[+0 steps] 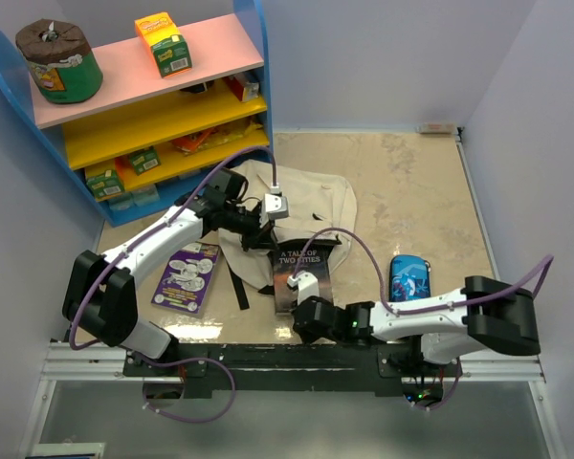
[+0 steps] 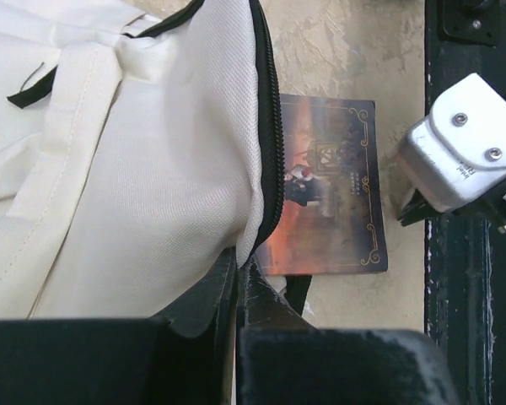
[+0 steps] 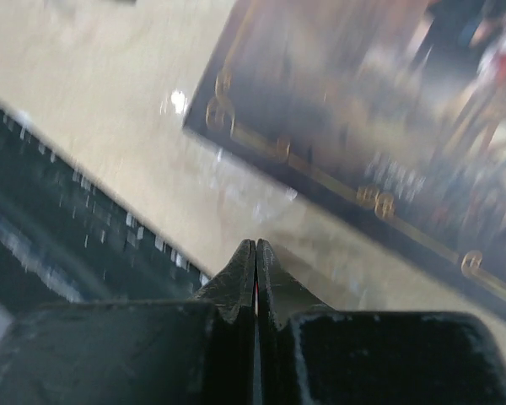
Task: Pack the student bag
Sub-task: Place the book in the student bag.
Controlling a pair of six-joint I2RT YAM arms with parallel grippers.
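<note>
Between the pinched fingers of the left gripper [image 2: 240,268] sat the zipper edge of one student bag [image 1: 318,196], right gripper [image 3: 255,247] pressed closed and empty just short of one dark novel [image 3: 363,126], one purple booklet [image 1: 187,277], one blue pencil case [image 1: 408,277].

We see the left arm [image 1: 158,231] and right arm [image 1: 416,316], white-shelled, black-jointed, strung with purple cables [image 1: 357,247], tipped by the black left gripper [image 2: 240,260] and right gripper [image 3: 255,246].
</note>
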